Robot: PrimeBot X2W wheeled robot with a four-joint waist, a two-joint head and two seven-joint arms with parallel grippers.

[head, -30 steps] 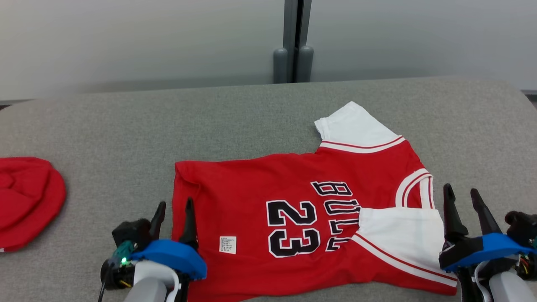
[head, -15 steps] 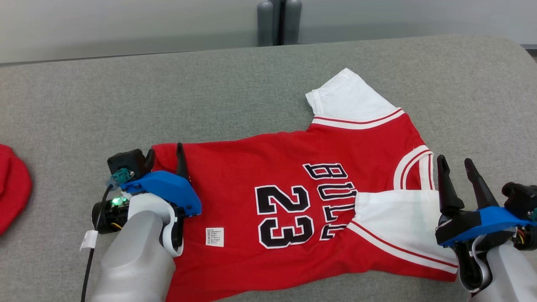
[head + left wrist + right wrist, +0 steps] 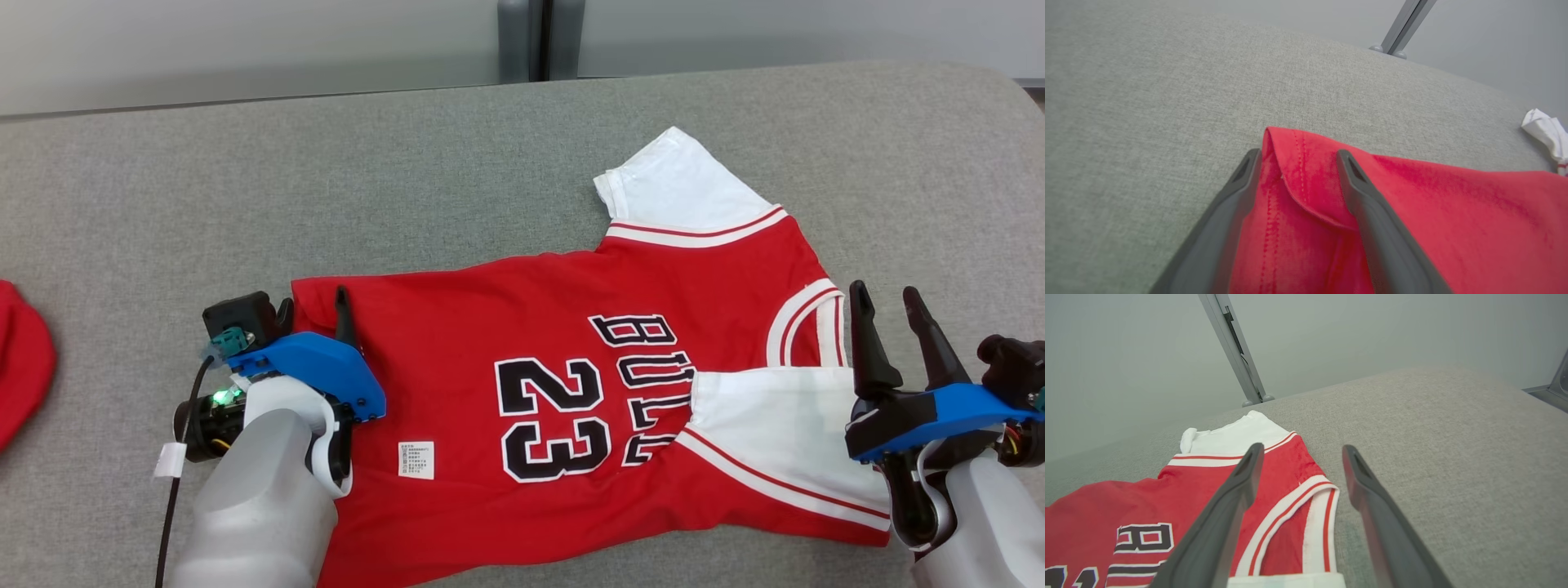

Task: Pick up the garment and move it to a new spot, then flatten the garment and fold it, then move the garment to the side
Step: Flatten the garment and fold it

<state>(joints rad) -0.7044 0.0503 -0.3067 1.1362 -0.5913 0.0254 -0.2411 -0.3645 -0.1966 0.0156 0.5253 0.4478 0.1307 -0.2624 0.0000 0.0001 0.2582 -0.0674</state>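
Soft red jersey (image 3: 506,310) is laid on grey woven worktop (image 3: 408,163), long axis sideways, collar rightward; fingers of left gripper (image 3: 313,299) and right gripper (image 3: 882,289) are spread wide.

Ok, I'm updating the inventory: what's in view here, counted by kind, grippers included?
Jersey: 1
Red cloth at the left edge: 1
Grippers: 2, left gripper and right gripper
Total: 4
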